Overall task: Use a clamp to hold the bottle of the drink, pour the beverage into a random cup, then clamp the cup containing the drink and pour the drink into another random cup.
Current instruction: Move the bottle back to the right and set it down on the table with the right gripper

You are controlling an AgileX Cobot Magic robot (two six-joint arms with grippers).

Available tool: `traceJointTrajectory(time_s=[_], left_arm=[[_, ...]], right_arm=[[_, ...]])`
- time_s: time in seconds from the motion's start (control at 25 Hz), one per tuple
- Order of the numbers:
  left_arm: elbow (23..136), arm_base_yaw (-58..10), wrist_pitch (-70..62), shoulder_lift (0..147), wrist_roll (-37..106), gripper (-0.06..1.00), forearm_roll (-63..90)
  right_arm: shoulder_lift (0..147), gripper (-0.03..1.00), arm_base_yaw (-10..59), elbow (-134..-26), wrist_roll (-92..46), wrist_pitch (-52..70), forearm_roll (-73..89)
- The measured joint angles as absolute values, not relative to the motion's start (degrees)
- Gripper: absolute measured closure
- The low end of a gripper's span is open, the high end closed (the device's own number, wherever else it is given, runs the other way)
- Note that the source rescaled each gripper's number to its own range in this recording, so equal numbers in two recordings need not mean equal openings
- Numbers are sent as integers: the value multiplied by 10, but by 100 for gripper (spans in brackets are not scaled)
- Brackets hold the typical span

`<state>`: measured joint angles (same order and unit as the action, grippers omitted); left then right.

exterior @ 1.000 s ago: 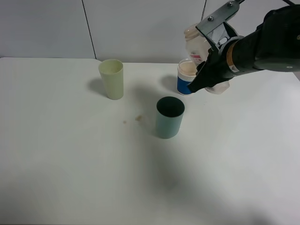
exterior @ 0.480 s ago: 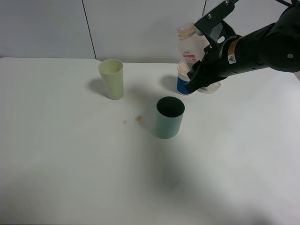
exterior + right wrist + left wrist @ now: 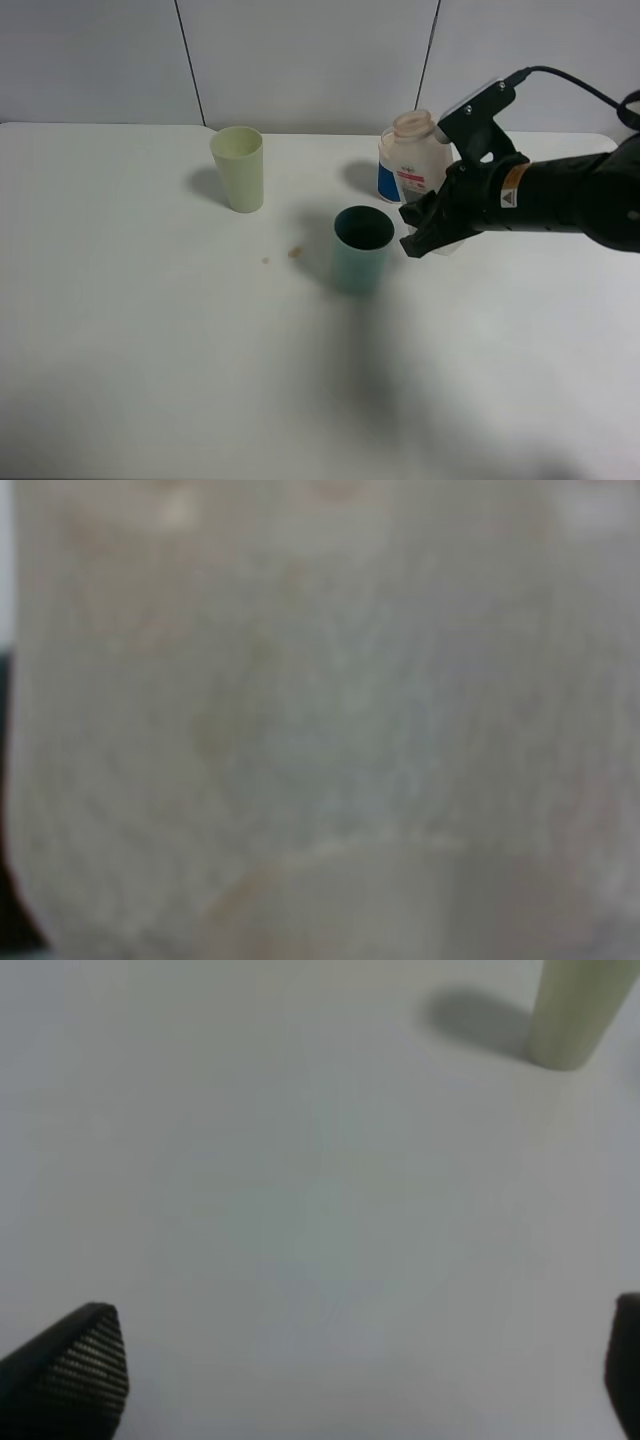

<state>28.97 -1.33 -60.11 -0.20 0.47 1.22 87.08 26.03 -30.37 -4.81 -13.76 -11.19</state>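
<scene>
The bottle of the drink (image 3: 412, 152) is held in the air, leaning left, just right of the teal-green cup (image 3: 361, 250), with no cap on its wide neck. My right gripper (image 3: 427, 226) is shut on its lower body, which hides that part. Up close, the right wrist view is filled by the blurred translucent bottle wall (image 3: 320, 720). The teal cup's inside looks dark, and I cannot make out the beverage in it. The pale yellow-green cup (image 3: 238, 168) stands at the back left, also seen as the yellow-green cup (image 3: 573, 1012) in the left wrist view. My left gripper (image 3: 350, 1365) hangs open over bare table.
A blue-banded clear cup (image 3: 386, 180) stands right behind the bottle. Small brown drops (image 3: 295, 253) lie on the white table (image 3: 150, 350) left of the teal cup. A grey wall runs along the table's far edge.
My right gripper has come down and forward with the bottle, turning it closer to upright beside the teal cup. The cups have stayed in place.
</scene>
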Motion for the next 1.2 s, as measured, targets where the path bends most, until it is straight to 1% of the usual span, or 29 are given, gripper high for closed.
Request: traceJointTrajectory(time_s=[0.12, 0.24, 0.68, 1.08, 1.2], left_arm=[[290, -13, -601, -2, 5, 5, 12], [290, -13, -601, -2, 5, 5, 12], [290, -13, -601, -2, 5, 5, 12], [290, -13, -601, -2, 5, 5, 12], [290, -13, -601, -2, 5, 5, 12]], right_arm=[[870, 95, 253, -268, -69, -180, -82], [870, 95, 241, -253, -83, -194, -71], [870, 95, 168, -233, -149, -245, -59], [870, 95, 162, -233, -247, -349, 64], [871, 95, 162, -233, -258, -382, 72]])
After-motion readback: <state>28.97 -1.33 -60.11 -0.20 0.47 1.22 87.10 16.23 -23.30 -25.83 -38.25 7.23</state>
